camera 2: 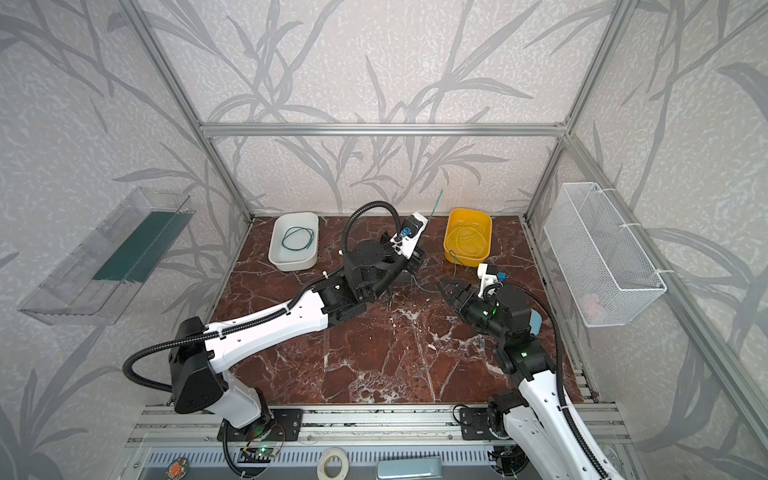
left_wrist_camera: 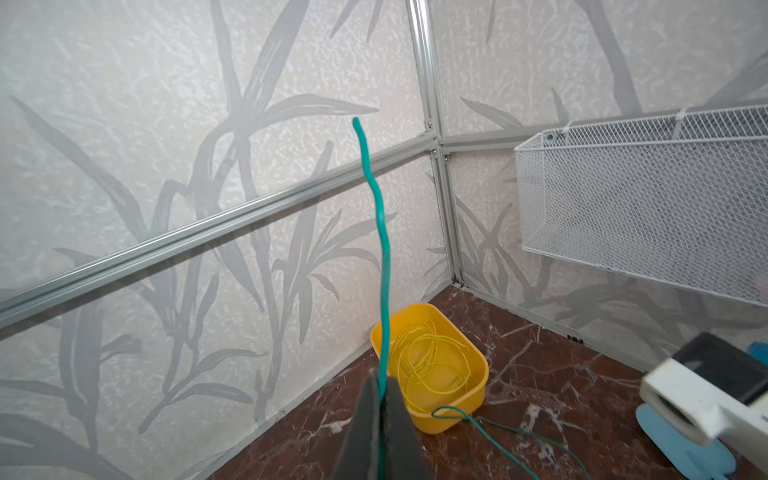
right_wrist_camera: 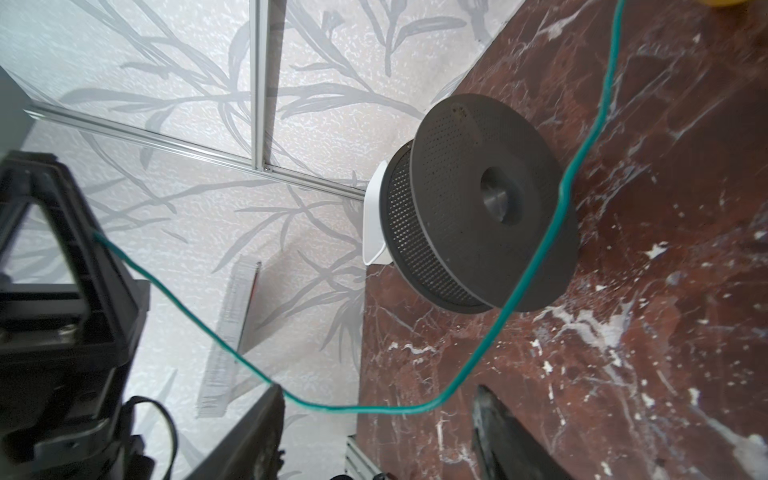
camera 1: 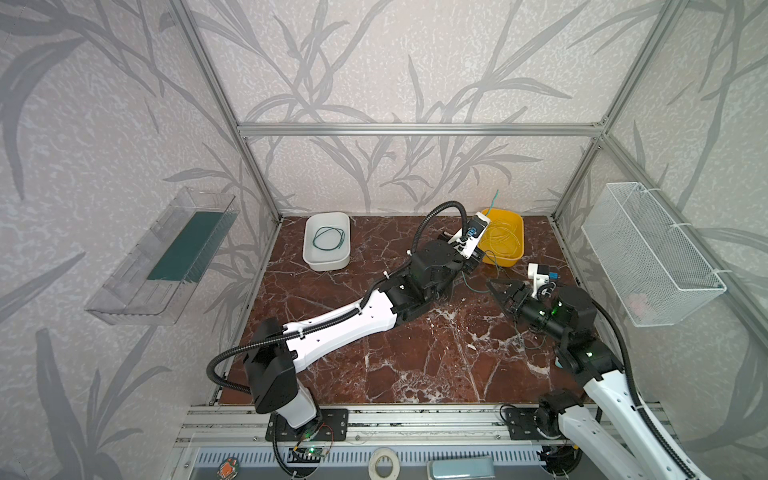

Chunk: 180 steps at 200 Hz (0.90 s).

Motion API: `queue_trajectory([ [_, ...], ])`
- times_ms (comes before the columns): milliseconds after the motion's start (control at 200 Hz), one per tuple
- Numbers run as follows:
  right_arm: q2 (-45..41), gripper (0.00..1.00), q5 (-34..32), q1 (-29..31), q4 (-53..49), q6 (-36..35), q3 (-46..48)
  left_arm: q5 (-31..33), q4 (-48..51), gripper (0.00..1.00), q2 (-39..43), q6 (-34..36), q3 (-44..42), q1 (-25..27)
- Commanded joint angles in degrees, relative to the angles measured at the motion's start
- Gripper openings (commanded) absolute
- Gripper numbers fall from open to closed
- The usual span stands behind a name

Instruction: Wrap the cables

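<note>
the left gripper [left_wrist_camera: 379, 386] is clamped shut on a green cable [left_wrist_camera: 387, 291], whose free end stands up past the fingers [left_wrist_camera: 365, 415]. the rest trails over the table [left_wrist_camera: 540, 374] (beside the yellow tub [left_wrist_camera: 478, 386]) and crosses the gap between the right gripper's [right_wrist_camera: 374, 432] parted fingers [right_wrist_camera: 498, 436].

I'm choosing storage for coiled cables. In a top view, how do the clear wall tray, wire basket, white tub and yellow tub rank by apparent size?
1. Clear wall tray and wire basket: largest, similar; both hang nearer the camera, so unranked.
2. White tub and yellow tub: smaller, alike.
</note>
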State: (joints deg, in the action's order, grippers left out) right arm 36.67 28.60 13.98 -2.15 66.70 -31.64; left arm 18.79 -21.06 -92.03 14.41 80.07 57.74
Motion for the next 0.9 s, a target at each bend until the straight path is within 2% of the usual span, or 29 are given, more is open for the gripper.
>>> queue_trajectory([
  [0, -3.0, 0.73, 1.2, -0.1, 3.0, 7.0, 2.1, 3.1, -5.8, 0.0, 1.5, -0.5, -1.0, -0.1],
  [180, 0.1, 0.74, 1.5, 0.2, 12.4, 14.8, 4.3, 3.5, -7.9, 0.0, 1.9, -2.1, -2.1, 0.0],
  [325, 5.9, 0.74, 4.6, 1.5, 17.7, 16.0, 1.3, 4.0, -8.3, 0.0, 2.4, -1.9, -2.7, 0.0],
  [445, 7.9, 0.71, 1.1, 4.3, 18.6, 16.7, 0.3, 3.8, -9.0, 0.0, 2.7, -2.5, -3.5, 0.0],
  [530, 8.8, 0.63, -1.5, 6.1, 19.8, 18.4, 0.5, 3.9, -9.6, 0.0, 3.0, -2.9, -3.9, 0.0],
  [590, 9.3, 0.52, -2.8, 7.1, 20.2, 18.9, 0.4, 4.1, -9.8, 0.0, 3.0, -3.1, -4.2, 0.0],
  [699, 9.9, 0.4, -5.4, 9.5, 20.9, 18.9, -0.4, 4.0, -10.7, 0.0, 3.4, -3.6, -5.1, -0.1],
  [844, 10.8, 0.18, -6.8, 10.0, 20.4, 18.9, -1.1, 3.8, -11.9, 0.0, 4.4, -4.5, -6.4, 0.0],
  [894, 10.9, 0.14, -7.4, 10.0, 21.0, 19.1, -0.9, 3.7, -12.4, 0.0, 4.8, -4.6, -7.0, -0.1],
])
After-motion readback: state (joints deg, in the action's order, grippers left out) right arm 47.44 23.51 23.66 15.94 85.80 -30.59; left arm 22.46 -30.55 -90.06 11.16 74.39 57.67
